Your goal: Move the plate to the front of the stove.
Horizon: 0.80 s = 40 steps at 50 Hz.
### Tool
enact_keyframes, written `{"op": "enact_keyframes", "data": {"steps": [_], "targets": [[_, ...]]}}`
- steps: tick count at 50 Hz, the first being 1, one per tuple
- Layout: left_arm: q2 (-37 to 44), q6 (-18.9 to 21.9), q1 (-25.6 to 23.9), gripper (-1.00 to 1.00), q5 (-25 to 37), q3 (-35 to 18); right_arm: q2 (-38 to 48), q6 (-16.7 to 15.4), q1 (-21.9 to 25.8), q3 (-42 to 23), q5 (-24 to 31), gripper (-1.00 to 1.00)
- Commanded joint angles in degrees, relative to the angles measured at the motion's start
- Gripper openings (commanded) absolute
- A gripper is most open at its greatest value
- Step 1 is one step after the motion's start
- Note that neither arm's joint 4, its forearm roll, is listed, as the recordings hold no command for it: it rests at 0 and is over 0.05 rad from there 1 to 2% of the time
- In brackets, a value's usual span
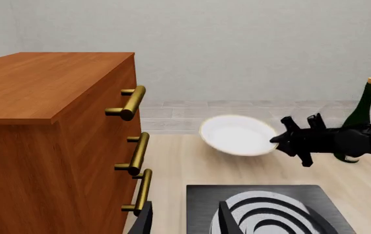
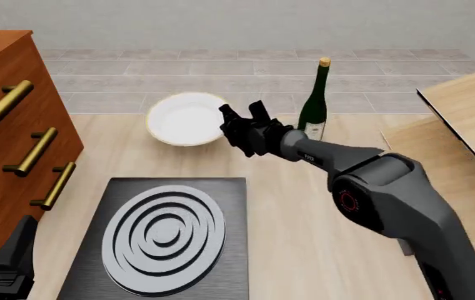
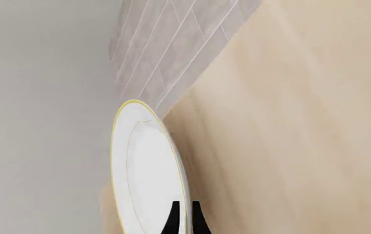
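Pinching the plate by its rim alone, the right hand may let it slip before the stove; left hand open.

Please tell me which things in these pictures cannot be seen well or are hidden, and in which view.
- Left gripper: cut by the left wrist view's edge; a dark part sits at the front view's corner.
- Right gripper on the plate: contact at the rim hidden by the fingers in the front view.
- Stove: near edge cut off in the front view.
- Bottle label: too small to read.
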Motion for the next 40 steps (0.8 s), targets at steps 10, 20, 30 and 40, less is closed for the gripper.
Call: {"op": "enact_keyframes", "data": {"steps": [10, 20, 30, 40], "targets": [[0.0, 0.0, 0.0, 1.00, 0.0, 0.0, 5.3, -0.3, -0.9, -7.0, 4.7, -1.00], [0.0, 0.0, 0.0, 1.00, 0.0, 0.0, 6.6, -0.2, -0.8, -7.0, 4.5, -1.00], [0.0, 0.0, 0.0, 1.00, 0.0, 0.0, 8.5, 0.2, -0.8, -7.8, 4.5, -1.00], [0.0, 0.0, 0.0, 1.00, 0.0, 0.0, 8.4, 0.5, -0.8, -6.8, 4.0, -1.00]]}}
